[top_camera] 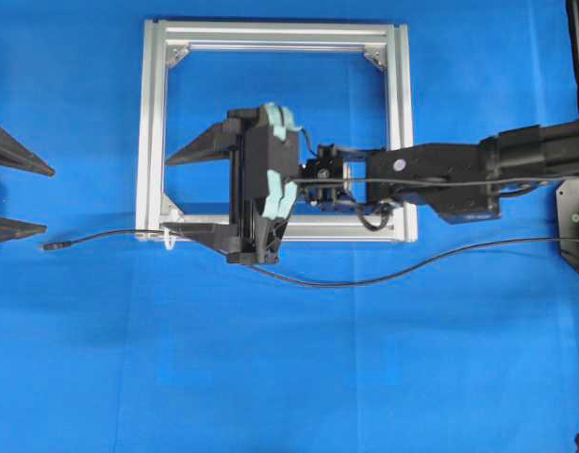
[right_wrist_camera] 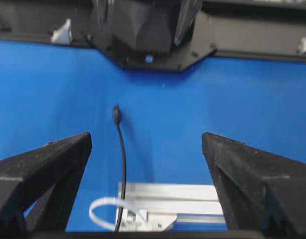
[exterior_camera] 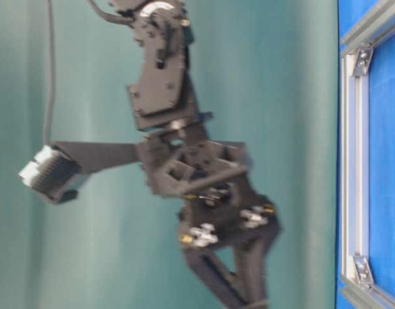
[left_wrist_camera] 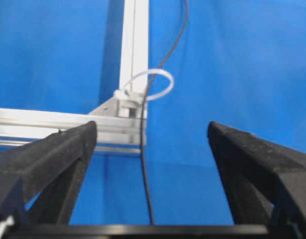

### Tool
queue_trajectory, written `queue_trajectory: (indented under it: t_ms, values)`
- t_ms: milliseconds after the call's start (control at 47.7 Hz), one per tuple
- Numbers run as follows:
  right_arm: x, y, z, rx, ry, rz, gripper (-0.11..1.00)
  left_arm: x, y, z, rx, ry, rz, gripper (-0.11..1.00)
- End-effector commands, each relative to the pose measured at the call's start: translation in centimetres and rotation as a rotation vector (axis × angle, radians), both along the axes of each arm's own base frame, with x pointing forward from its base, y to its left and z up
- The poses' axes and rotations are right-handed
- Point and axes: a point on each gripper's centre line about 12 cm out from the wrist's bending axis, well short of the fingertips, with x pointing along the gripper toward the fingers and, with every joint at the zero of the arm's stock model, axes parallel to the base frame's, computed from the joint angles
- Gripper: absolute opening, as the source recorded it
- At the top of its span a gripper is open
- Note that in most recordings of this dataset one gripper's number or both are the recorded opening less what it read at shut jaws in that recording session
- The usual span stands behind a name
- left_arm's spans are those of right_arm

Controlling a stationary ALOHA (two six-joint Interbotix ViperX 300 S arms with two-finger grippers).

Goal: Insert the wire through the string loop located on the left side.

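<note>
The thin black wire (top_camera: 365, 280) lies on the blue table and runs left through the small white string loop (top_camera: 167, 239) at the silver frame's (top_camera: 153, 123) lower left corner. Its plug (top_camera: 52, 246) rests beyond the loop. My right gripper (top_camera: 172, 193) reaches across the frame, open, its lower finger just above the loop. In the right wrist view the wire (right_wrist_camera: 123, 164) passes through the loop (right_wrist_camera: 100, 211) between the open fingers (right_wrist_camera: 48, 164). My left gripper (top_camera: 46, 200) is open at the left edge, facing the loop (left_wrist_camera: 160, 79) and the wire (left_wrist_camera: 143, 164).
The square aluminium frame (left_wrist_camera: 134, 40) has corner brackets. The right arm (top_camera: 459, 175) stretches over the frame's right side. The left arm's body (right_wrist_camera: 143, 25) fills the top of the right wrist view. The table-level view shows a blurred arm (exterior_camera: 184, 174) beside the frame (exterior_camera: 355, 161).
</note>
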Motion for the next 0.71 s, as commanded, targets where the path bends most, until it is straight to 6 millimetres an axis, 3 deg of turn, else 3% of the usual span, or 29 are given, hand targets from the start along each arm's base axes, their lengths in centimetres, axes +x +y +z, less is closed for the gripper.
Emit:
queue_trajectory:
  t_ms: [0, 692]
  values:
    - [-0.47, -0.24, 2.97, 0.005, -0.061, -0.006, 0.94, 0.21, -0.01, 0.63, 0.012, -0.022, -0.005, 0.88]
    - [-0.59, -0.29, 2.77, 0.022, -0.041, -0.013, 0.94, 0.34, -0.01, 0.72, 0.029, -0.042, -0.01, 0.88]
